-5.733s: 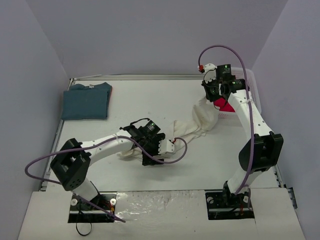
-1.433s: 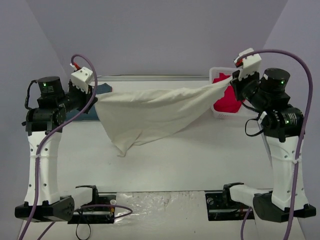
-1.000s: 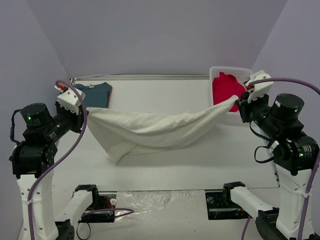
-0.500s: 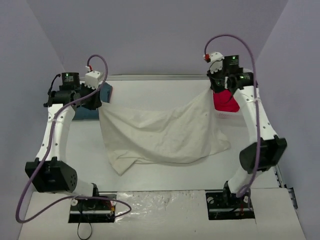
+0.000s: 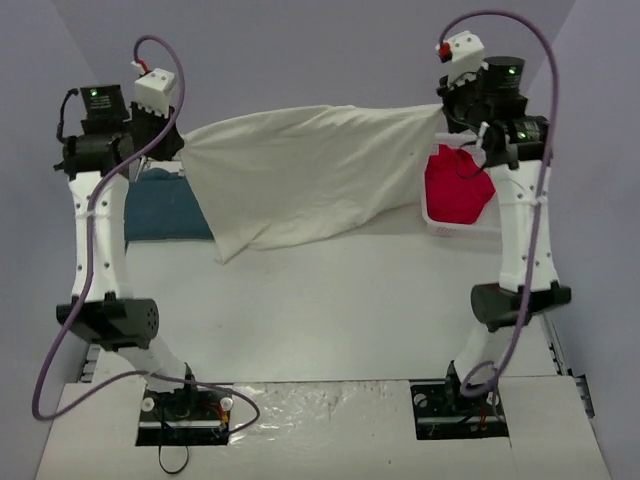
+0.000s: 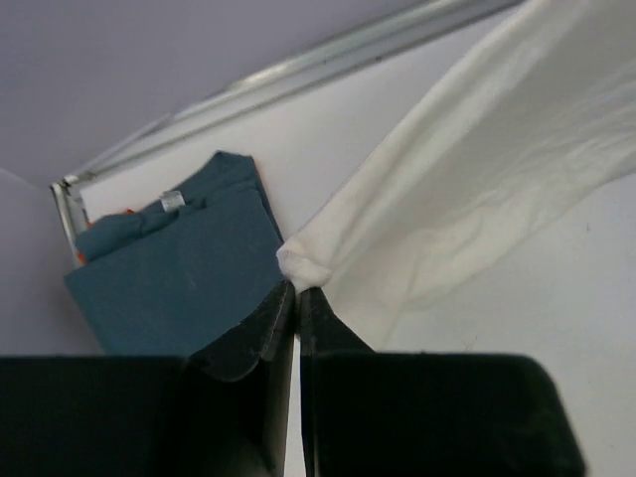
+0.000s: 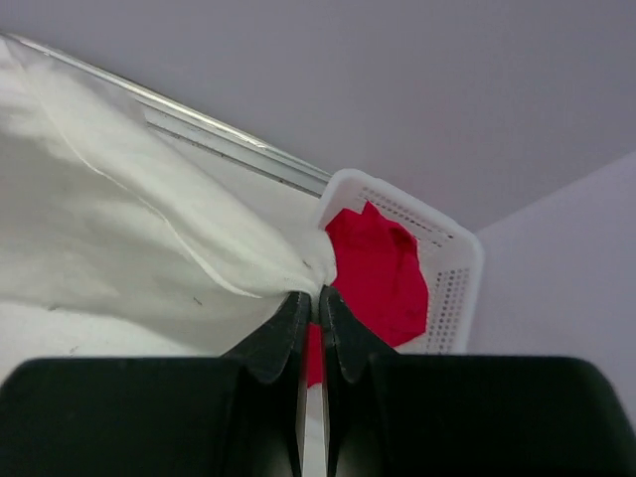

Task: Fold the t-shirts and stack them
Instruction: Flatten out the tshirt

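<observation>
Top external view: the cream-white shirt (image 5: pixel 300 170) is held stretched in the air between the two raised arms, above the surface (image 5: pixel 330 310). One upper corner is pinched by the left gripper (image 5: pixel 180 147) and the other by the right gripper (image 5: pixel 443 112); both grippers are clamped tight on the cloth. The top edge is drawn nearly level, and the rest of the shirt hangs in a slanted drape with its lowest tip on the left side. Whether that tip touches the surface cannot be told. The teal shirt (image 5: pixel 165 210) is laid folded flat at the far left of the surface, partly hidden by the left arm and the hanging cloth. The red shirt (image 5: pixel 455 190) is bunched inside the white basket (image 5: pixel 448 230) at the far right. In the left wrist view, a small bunch of cream cloth is seen clamped at the fingertips, with the teal shirt beyond. In the right wrist view, the cloth corner is gripped at the fingertips, with the basket and red shirt beyond.
</observation>
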Available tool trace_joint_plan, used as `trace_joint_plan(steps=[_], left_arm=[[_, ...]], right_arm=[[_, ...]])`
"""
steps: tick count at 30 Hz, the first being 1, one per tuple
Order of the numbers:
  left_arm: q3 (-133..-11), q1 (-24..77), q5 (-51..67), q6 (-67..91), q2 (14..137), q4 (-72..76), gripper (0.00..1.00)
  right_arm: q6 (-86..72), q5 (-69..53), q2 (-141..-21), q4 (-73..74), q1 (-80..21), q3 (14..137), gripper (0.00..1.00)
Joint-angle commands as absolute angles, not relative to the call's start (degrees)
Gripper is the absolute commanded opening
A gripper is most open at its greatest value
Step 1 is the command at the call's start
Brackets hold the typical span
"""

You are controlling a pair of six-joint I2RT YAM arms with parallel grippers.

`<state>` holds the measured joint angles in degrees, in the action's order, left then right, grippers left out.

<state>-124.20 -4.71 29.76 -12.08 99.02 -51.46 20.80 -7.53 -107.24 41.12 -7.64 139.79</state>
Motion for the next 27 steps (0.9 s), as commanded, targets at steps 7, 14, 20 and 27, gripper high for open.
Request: trace_joint_plan(steps=[7,14,20,27], left_arm=[[-94.4,-7.1,36.1,-24.7,55.9,-56.5,0.02],[-82.0,-6.9,50.3,-56.1,43.8,-83.6,0.70],[-89.6,-6.9,51.6,-61.3,49.4,-91.8,0.70],[-79.3,-6.9,46.5,-40.6,55.4,-62.7,0.67]], right_arm=[[23.9,-15.0,-63.4,43.7,-6.8,104.9,0.01],[30.5,-16.1,-49.2,53.0,-6.8,89.0,0.78],[31.0,-14.7,-53.2,51.8,-6.9,90.1,0.76],[30.3,-20.5,-64.3,45.5,-6.9,87.1,0.64]])
